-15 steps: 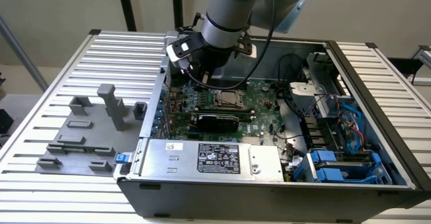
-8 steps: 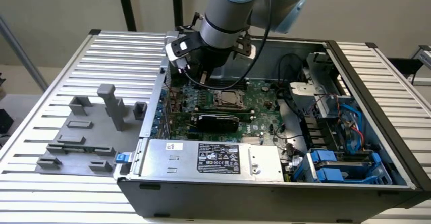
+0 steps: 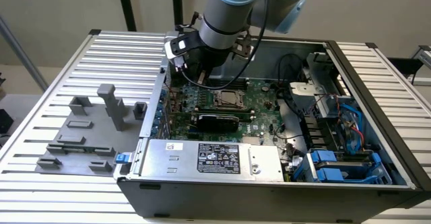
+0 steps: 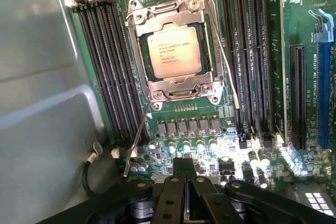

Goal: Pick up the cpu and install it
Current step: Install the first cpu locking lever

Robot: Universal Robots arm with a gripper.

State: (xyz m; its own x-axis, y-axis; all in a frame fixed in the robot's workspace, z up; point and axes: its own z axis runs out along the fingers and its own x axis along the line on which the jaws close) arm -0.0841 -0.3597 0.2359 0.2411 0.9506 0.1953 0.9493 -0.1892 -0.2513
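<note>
Hovering gripper [image 4: 185, 181], closed, empty, near cpu [image 4: 173, 52]

Silver-beige cpu [image 4: 174, 52], green motherboard [image 4: 252, 145], black claw [image 4: 185, 174]

Exterior view high, oblique over the open case [image 3: 269, 196]; wrist view close above its motherboard [image 4: 300, 20], socket [image 4: 178, 88] shared.

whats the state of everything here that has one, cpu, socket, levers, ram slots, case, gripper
cpu: seated flat in the socket, printed face up
socket frame: lying flat around the cpu
socket levers: appear swung out, not latched
memory slots: mostly empty
computer case: side open, inside exposed
gripper: shut, holding nothing, apart from the cpu
</note>
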